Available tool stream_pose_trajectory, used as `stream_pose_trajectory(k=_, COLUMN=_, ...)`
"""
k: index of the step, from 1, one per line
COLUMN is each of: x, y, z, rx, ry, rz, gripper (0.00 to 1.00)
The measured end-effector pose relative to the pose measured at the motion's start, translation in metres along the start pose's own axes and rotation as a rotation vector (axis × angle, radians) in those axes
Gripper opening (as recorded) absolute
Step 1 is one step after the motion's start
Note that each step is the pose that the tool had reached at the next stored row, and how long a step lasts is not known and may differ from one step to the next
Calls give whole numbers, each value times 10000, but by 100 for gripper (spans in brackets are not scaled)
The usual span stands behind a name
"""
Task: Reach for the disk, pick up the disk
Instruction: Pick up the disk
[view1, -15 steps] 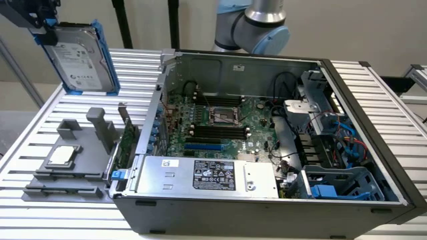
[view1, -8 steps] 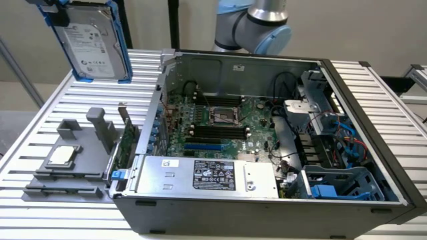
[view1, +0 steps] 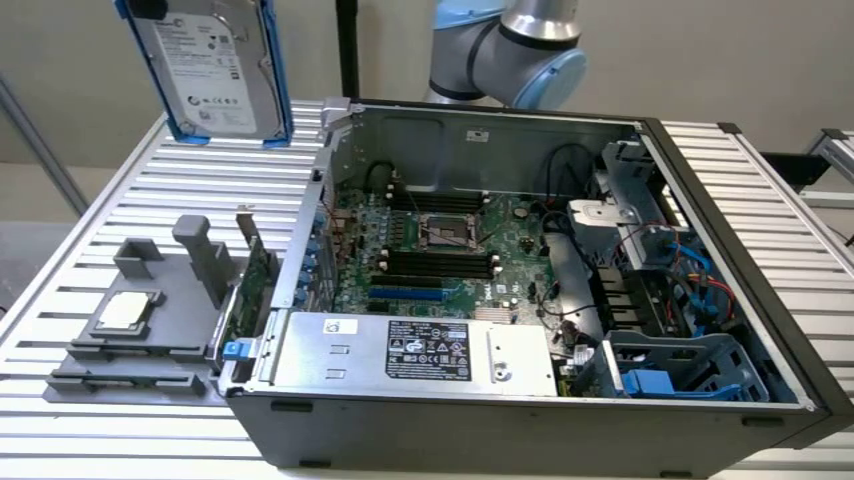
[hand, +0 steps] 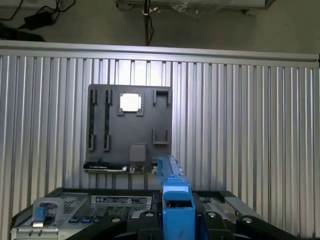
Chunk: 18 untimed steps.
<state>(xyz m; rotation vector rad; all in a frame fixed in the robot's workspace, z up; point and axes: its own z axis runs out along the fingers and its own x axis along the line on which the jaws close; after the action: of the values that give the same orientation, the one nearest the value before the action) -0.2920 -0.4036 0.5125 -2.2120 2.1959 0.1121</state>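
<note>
The disk (view1: 207, 65) hangs upright above the far part of the table at the exterior view's left. It is a silver-grey drive with a white label, clipped in a bright blue frame. In the wrist view the blue frame (hand: 176, 197) appears edge-on between the dark fingers (hand: 145, 220) of my gripper (hand: 177, 222), which is shut on it. The disk is clear of the table, and its top edge is cut off by the picture. The arm's silver and blue joints (view1: 514, 45) rise behind the computer case.
An open computer case (view1: 534, 280) lies on the slatted metal table (view1: 147, 190), with a silver box bearing a black label (view1: 427, 350) at its front. A grey holder plate (view1: 147, 320) beside it carries a small square silver chip (hand: 130, 102).
</note>
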Motion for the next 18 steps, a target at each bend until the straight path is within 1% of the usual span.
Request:
stream_pose_trajectory(k=3, x=17, y=-137, z=-78, rx=-50, ry=-1, rz=3, gripper=33)
stream_pose_trajectory(k=6, x=43, y=-271, z=-114, rx=-110, ry=0, rz=6, gripper=33)
stream_pose_trajectory(k=18, x=196, y=-816, z=-143, rx=-115, ry=-1, rz=8, gripper=33)
